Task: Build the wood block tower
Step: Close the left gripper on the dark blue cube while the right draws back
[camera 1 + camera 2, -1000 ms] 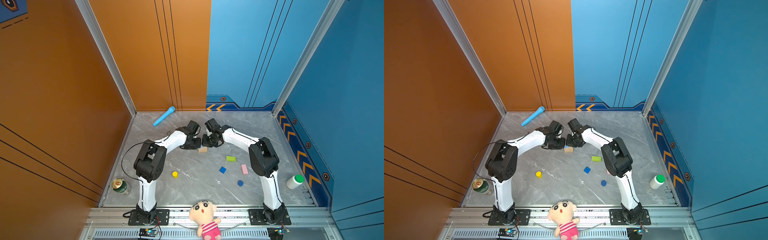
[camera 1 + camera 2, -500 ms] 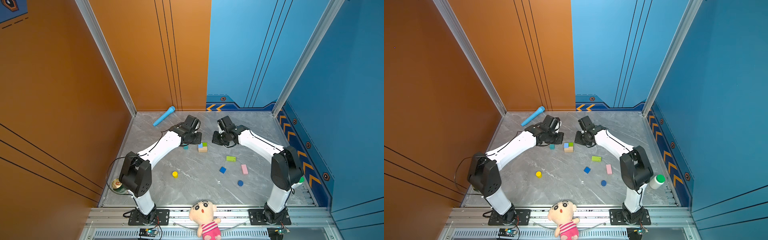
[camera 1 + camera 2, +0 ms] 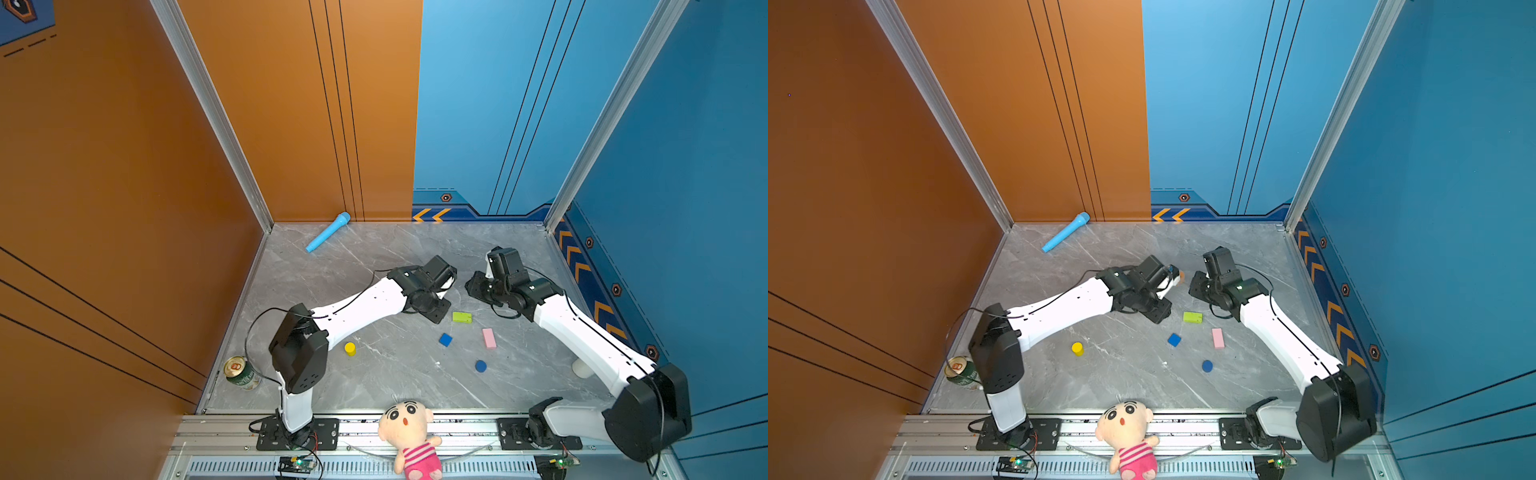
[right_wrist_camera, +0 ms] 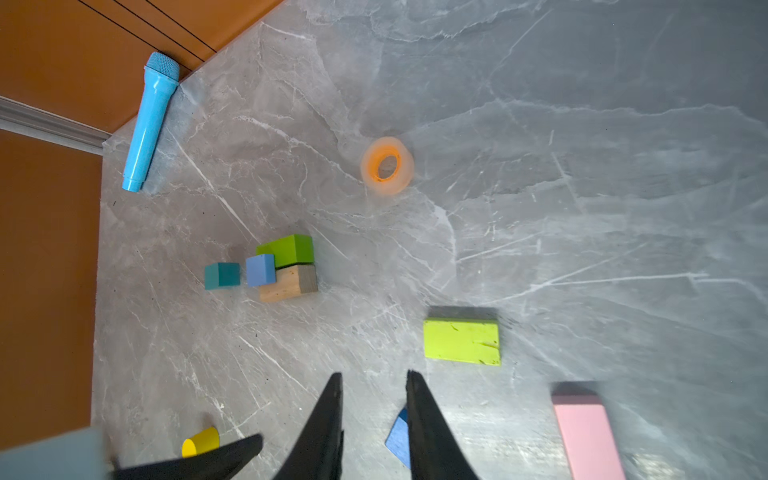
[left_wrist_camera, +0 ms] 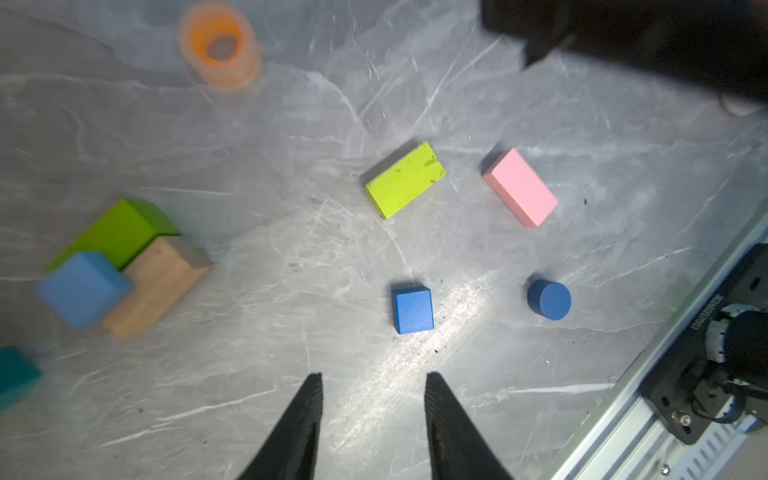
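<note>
The yellow cylinder (image 3: 350,348) lies well left of the lime brick (image 3: 461,317), toward the front rail (image 3: 457,428). Next comes the started tower (image 4: 291,259), hidden under the left arm (image 3: 361,305) in both top views. The right wrist view shows it left of the lime brick. A tan brick (image 4: 286,284) lies flat on the table (image 3: 395,386), with a light blue cube (image 4: 260,270) and a green block (image 4: 286,248) apparently side by side on top. A teal cube (image 4: 222,275) sits on the table just beside it.

The left gripper (image 5: 372,375) hangs just left of the lime brick, jaws spread and empty. In front of the lime brick sit the blue cube (image 3: 445,339), the pink brick (image 3: 488,337) and the blue cylinder (image 3: 480,365). The right gripper (image 4: 374,373) hovers just behind it to the right, jaws parted more narrowly, holding nothing.

The likeliest trouble is the left arm. It is over the tower, so a low sweep of its wrist could knock the cubes off. The teal cube is so close to the tan brick that a finger coming down between them could shove the base. The two top pieces may not be level, and a brick laid across them could rock. Both grippers are near the lime brick and could collide if both go for it.
</note>
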`<state>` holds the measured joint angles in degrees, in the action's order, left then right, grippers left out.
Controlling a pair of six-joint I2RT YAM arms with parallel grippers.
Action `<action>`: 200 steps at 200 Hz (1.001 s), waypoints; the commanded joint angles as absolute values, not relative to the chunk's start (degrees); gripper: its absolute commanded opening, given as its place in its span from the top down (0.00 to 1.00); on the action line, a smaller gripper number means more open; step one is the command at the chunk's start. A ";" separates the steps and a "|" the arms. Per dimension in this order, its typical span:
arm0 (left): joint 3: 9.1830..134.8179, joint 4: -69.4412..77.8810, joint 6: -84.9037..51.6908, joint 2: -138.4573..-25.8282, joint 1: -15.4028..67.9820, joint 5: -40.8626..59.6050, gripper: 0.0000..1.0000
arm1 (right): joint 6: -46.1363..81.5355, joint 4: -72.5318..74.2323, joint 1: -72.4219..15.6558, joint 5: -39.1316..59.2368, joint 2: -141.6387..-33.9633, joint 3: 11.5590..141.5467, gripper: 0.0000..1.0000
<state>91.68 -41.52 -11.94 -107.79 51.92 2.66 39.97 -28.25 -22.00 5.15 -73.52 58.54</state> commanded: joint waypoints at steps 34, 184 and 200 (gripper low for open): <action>96.30 -48.34 -10.23 -116.33 56.82 2.11 0.45 | 41.32 -27.12 -19.37 3.10 -65.65 50.75 0.57; 102.61 -50.30 -14.30 -127.06 57.86 -1.18 0.53 | 41.39 -25.50 -15.74 5.17 -62.57 45.80 0.53; 102.74 -50.32 -14.63 -127.44 57.74 -0.90 0.59 | 41.38 -25.49 -15.66 5.21 -62.66 45.73 0.53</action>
<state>100.97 -48.56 -13.65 -126.41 57.82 0.08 40.99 -26.39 -16.05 4.47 -63.72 46.63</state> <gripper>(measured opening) 0.440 0.467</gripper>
